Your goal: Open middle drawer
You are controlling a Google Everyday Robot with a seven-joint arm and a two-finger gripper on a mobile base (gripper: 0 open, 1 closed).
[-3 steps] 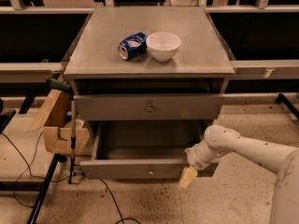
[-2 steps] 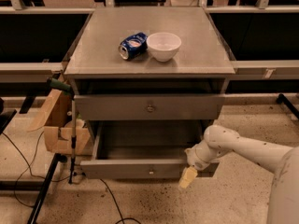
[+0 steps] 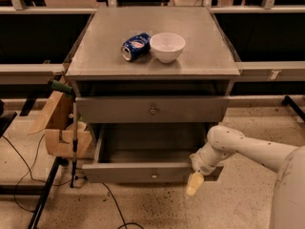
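Fingers of the gripper (image 3: 194,184) show only as one pale tip, so whether they are spread or pressed together cannot be told. The gripper hangs at the right end of the middle drawer (image 3: 138,172), which stands pulled out beneath a partly open drawer (image 3: 119,109). A can (image 3: 135,46) and a bowl (image 3: 167,46) sit on the cabinet top (image 3: 105,61).

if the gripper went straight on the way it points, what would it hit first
Probably the floor: the gripper, by the open middle drawer front, points down with nothing visible beneath.
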